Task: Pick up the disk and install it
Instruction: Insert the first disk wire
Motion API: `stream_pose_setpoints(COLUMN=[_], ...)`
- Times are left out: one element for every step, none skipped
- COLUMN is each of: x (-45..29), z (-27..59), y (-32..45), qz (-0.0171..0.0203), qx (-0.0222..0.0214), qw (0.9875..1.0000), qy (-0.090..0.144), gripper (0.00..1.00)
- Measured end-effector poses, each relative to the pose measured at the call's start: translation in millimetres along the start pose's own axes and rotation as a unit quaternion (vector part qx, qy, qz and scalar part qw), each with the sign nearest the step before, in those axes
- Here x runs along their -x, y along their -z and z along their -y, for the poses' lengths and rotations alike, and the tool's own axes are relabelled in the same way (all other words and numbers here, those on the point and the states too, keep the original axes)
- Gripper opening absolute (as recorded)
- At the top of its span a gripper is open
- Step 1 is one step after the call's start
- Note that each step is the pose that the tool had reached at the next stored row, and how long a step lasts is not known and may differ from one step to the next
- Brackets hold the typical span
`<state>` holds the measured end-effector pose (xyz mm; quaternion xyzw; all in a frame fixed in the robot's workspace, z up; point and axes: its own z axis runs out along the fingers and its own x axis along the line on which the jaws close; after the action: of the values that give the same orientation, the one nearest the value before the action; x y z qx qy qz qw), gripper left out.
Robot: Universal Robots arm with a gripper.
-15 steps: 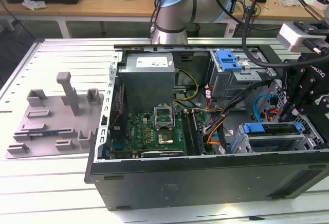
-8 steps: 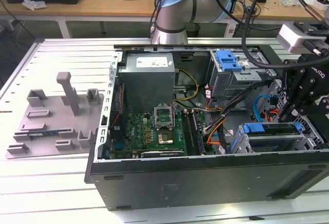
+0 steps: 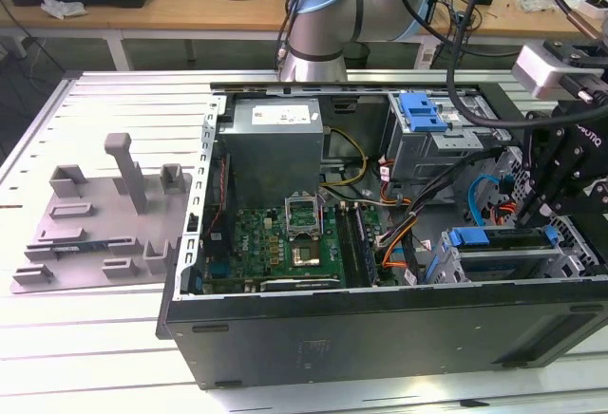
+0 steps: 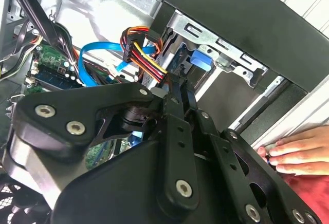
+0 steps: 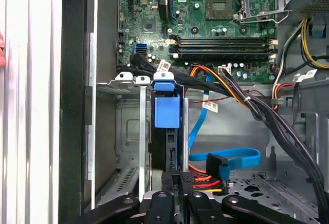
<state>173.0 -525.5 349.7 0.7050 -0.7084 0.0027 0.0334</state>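
Observation:
The disk (image 3: 508, 240) stands on edge in a slot of the metal drive cage (image 3: 494, 270) at the open computer case's corner, on the exterior view's right. Its blue bracket (image 5: 167, 112) caps the end toward the motherboard, and the blue tab (image 4: 200, 59) also shows in the second wrist view. My gripper (image 3: 534, 213) hangs over the disk's other end, by the cables. In both wrist views its fingers (image 5: 172, 183) lie close together, tips (image 4: 177, 88) at the disk's edge; contact is hidden.
A blue data cable (image 5: 226, 157) and a red-yellow-orange power lead (image 4: 144, 54) run beside the cage. The motherboard (image 3: 285, 243), power supply (image 3: 275, 134) and an upper bay with a blue bracket (image 3: 423, 110) occupy the case. A person's hand (image 4: 295, 152) is over the table beside the case. A grey fixture (image 3: 95, 215) lies outside.

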Motion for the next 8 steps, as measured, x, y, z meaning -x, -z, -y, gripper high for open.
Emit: stream_pose_setpoints(x=[-0.3, -0.4, -0.5, -0.6, -0.7, -0.7, -0.7, -0.6], z=[0.0, -0.2, -0.4, -0.6, -0.9, -0.9, -0.9, -1.0], y=[0.0, 0.0, 0.0, 0.0, 0.0, -0.1, 0.0, -0.1], qz=[0.0, 0.0001, 0.0001, 0.0001, 0.0001, 0.0001, 0.0001, 0.0001], qx=[0.0001, 0.0001, 0.0001, 0.0001, 0.0002, 0.0002, 0.0002, 0.0002], qw=[1.0, 1.0, 1.0, 1.0, 1.0, 1.0, 1.0, 1.0], qy=[-0.001, -0.002, -0.002, -0.003, -0.003, -0.003, -0.004, -0.004], gripper=[0.17, 0.17, 0.17, 0.17, 0.17, 0.17, 0.17, 0.17])
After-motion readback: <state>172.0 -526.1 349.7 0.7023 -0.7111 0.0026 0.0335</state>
